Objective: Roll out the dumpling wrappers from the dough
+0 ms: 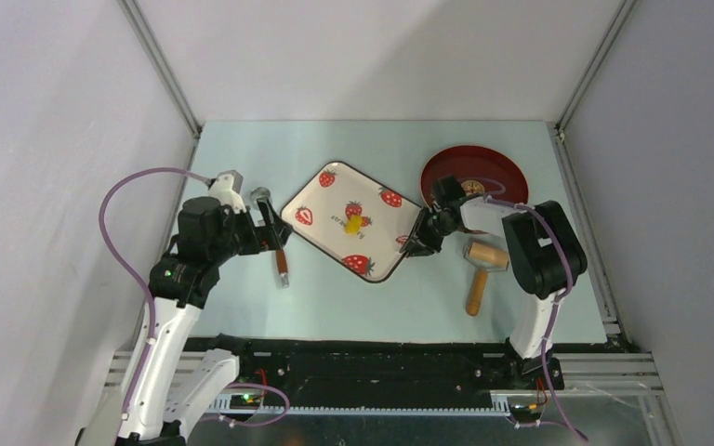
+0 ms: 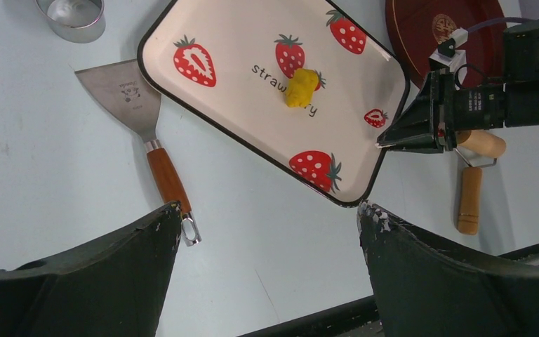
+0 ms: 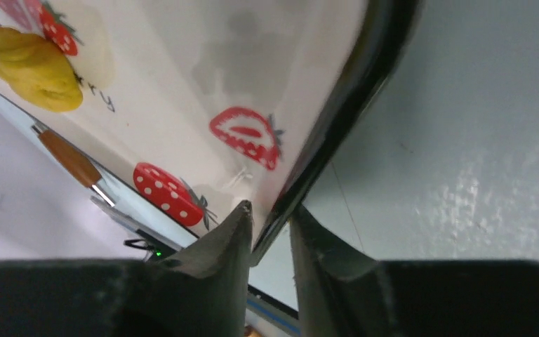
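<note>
The right gripper (image 3: 270, 219) is nearly closed, pinching the black rim of the strawberry-print tray (image 3: 365, 70), and its arm reaches left from the right of the top view. The left gripper (image 2: 267, 210) is spread wide above the table near the scraper (image 2: 140, 119). The yellow dough (image 2: 300, 88) lies mid-tray.

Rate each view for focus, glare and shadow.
Top external: evenly lit, sharp, no hard shadows. Left wrist: dough crisp, left gripper very dark. Right wrist: tray rim at the right gripper blurred by closeness, speckled glare on the table.
</note>
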{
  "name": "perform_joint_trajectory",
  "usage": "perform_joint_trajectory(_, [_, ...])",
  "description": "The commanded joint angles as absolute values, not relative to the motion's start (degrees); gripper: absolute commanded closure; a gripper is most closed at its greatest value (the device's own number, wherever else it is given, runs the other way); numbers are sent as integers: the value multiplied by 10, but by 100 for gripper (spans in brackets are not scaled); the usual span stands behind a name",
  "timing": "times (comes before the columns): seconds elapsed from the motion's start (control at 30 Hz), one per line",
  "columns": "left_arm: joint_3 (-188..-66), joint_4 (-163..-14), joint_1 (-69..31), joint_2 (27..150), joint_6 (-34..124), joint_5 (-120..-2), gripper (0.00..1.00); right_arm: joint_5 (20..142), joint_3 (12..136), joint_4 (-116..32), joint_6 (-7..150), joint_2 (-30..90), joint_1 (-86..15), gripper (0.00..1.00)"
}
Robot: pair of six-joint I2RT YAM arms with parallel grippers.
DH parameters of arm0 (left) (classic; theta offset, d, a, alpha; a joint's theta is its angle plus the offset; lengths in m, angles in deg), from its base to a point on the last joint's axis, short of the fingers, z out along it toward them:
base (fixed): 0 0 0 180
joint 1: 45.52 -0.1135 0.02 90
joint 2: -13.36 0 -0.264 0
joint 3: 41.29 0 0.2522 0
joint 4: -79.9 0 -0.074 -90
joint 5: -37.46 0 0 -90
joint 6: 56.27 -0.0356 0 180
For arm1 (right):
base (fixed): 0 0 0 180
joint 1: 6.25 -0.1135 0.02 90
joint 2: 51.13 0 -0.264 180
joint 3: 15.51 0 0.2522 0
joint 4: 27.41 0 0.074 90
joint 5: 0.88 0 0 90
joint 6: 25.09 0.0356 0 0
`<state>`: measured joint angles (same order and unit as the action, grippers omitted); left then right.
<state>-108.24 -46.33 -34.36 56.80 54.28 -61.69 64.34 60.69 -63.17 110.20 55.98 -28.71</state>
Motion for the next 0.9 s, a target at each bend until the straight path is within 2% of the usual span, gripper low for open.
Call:
perform_joint_trajectory(0.0, [-1076, -473, -339, 558, 542, -608, 2, 638, 609, -619, 1098, 590, -277, 74])
perform_joint_trajectory(0.1, [-1074, -474, -339, 560, 534, -610, 2, 646, 614, -655, 1064, 580, -260, 86])
perform_joint_trajectory(0.27, [-1071, -473, -339, 561, 523, -612, 2, 670, 689, -762, 971, 599, -251, 100])
perform_joint_trajectory(0.4, [-1072, -473, -339, 563, 528, -619, 2, 719, 731, -828, 899, 613, -256, 100])
perform_joint_trajectory(0.63, [-1069, -474, -339, 565, 523, -631, 2, 790, 733, -889, 805, 581, -262, 100])
perform_joint_trajectory(0.87, [-1061, -474, -339, 563, 527, -634, 2, 847, 733, -916, 770, 573, -282, 100])
